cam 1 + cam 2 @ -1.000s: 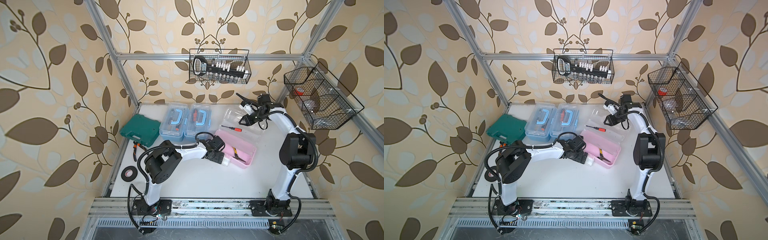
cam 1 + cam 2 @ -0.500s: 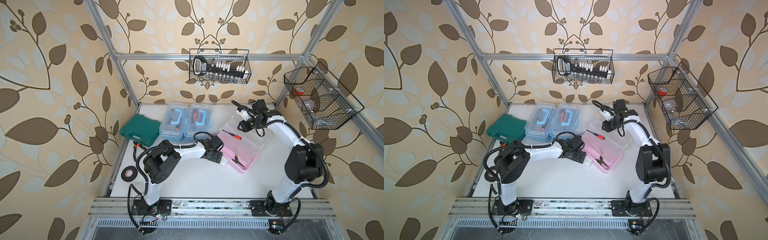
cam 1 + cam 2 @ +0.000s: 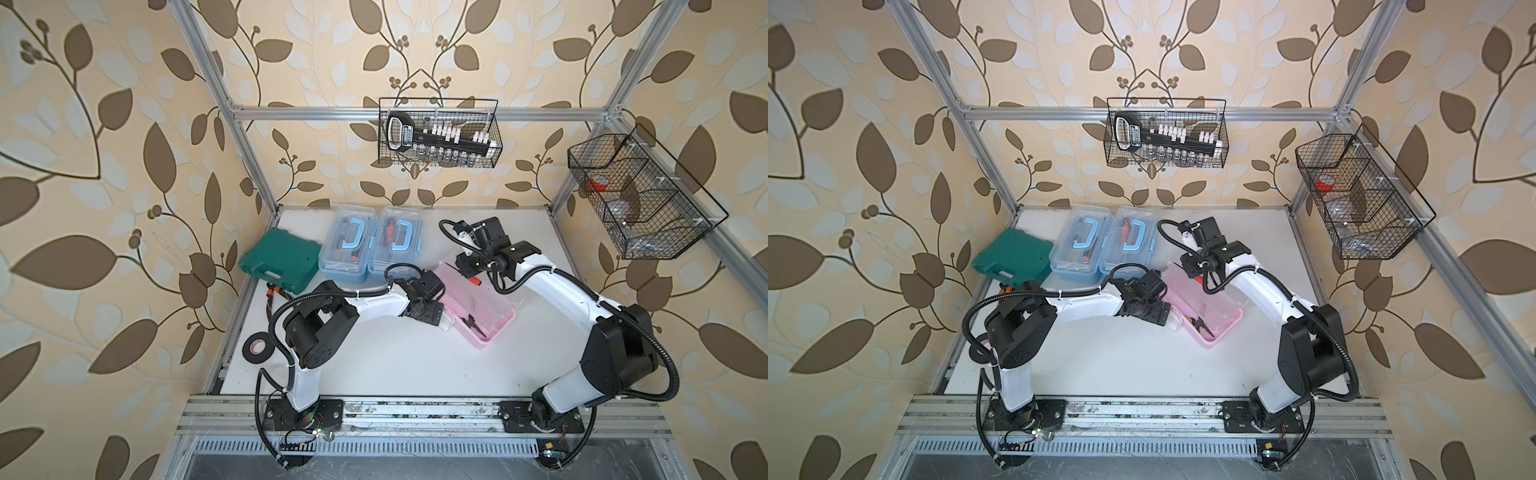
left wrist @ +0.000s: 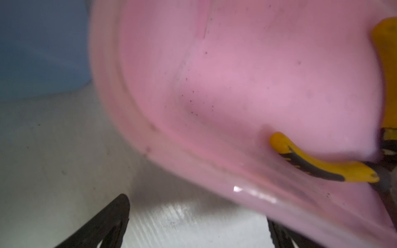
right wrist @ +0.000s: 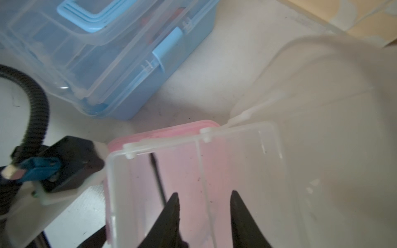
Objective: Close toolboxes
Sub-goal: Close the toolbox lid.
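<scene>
Toolbox in pink (image 3: pixel 494 328) sat mid-surface (image 3: pixel 395 365), its clear lid (image 5: pixel 236 150) not yet down. The left tool (image 4: pixel 196 223), spread wide, apparently braced its end. The right tool (image 5: pixel 205 214), partly apart and clamping nothing, seemingly guided the lid. The light blue toolboxes (image 3: pixel 348 249) stood shut behind.

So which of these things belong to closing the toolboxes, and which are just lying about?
In the job: pink toolbox, lid not yet shut; light blue toolbox; second light blue toolbox.
Lying about: green case, black tape roll, back wire basket, side wire basket.
</scene>
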